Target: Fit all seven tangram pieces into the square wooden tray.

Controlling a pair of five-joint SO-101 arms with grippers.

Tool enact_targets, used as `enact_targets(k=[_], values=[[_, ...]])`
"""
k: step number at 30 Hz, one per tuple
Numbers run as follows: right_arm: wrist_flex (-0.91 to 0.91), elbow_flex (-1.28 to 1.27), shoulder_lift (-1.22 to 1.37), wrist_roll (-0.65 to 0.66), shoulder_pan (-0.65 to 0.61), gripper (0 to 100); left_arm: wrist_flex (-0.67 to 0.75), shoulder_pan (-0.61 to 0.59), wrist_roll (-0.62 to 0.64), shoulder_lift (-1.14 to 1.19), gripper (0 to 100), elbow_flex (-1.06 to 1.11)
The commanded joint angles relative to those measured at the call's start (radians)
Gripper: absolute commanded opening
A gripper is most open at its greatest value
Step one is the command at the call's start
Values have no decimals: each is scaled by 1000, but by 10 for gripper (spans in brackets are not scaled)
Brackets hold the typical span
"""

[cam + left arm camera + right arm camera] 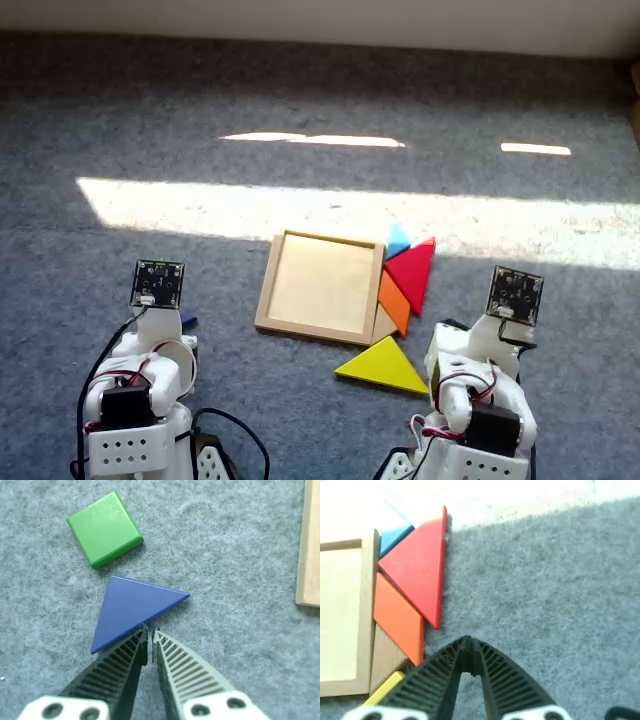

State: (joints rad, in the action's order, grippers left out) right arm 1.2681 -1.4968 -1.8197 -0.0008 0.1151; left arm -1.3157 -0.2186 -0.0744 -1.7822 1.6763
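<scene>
Our left end effector (149, 631) sits clenched and empty at the long edge of the blue triangle (132, 609), on the carpet left of the wooden tray, so we should open wide and straddle it squarely.

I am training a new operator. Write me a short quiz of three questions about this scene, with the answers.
1. True or false: the wooden tray already holds a piece.
2. Which piece lies just in front of the left gripper? A green square, B blue triangle, C yellow triangle.
3. Fill in: beside the tray, the red triangle touches an ______ piece.
Key: 1 false; 2 B; 3 orange, the orange piece.
</scene>
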Motion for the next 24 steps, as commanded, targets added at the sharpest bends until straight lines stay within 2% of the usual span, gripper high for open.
enact_targets(k=[1, 6, 14, 24], values=[[59, 239, 12, 2, 12, 5, -8, -13, -6, -41, 43, 19], [58, 371, 76, 0, 12, 5, -8, -13, -6, -41, 43, 19], [48, 582, 624, -61, -2, 5, -8, -13, -6, -41, 43, 19], [-162, 677, 1070, -55, -79, 5, -8, -13, -6, -41, 43, 19]])
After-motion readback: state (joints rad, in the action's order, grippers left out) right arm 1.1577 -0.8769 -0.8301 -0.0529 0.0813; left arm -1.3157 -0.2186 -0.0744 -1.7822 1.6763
